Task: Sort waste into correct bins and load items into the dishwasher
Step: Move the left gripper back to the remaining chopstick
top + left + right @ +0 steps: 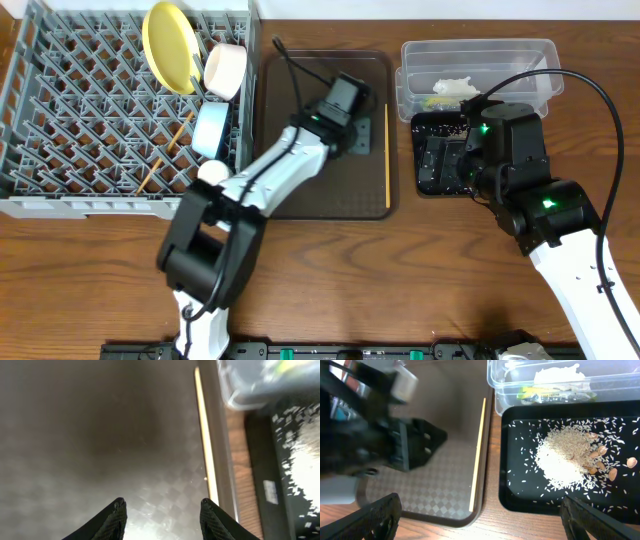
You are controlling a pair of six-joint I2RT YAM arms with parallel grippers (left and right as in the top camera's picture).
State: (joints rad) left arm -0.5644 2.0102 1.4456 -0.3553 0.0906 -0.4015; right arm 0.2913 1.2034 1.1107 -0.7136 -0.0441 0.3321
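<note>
Since meant to be washed on edge, found plate, white cup and blue bowl propped between pegs along the right side of rack, with one chopstick slanted through the grid just below them. Judged that part of the loading done.

Next, over brown tray, found left gripper hanging low, fingers partly apart and holding nothing. Found second chopstick lying flat along that tray's right rim, near the right fingertip but not between the two. Took that as the reason for the pose: last item to rack, thin and flat, likely to need a narrow pinch.

Further right, found tub with paper and scrap inside. Just beside it, found black tray carrying rice in a heap, crumbs at the heap's right edge and stray grains all round. Read waste as sorted, dry rubbish kept apart from food.

Over black tray, found right gripper spread wide and empty, probably parked clear of the other arm.
</note>
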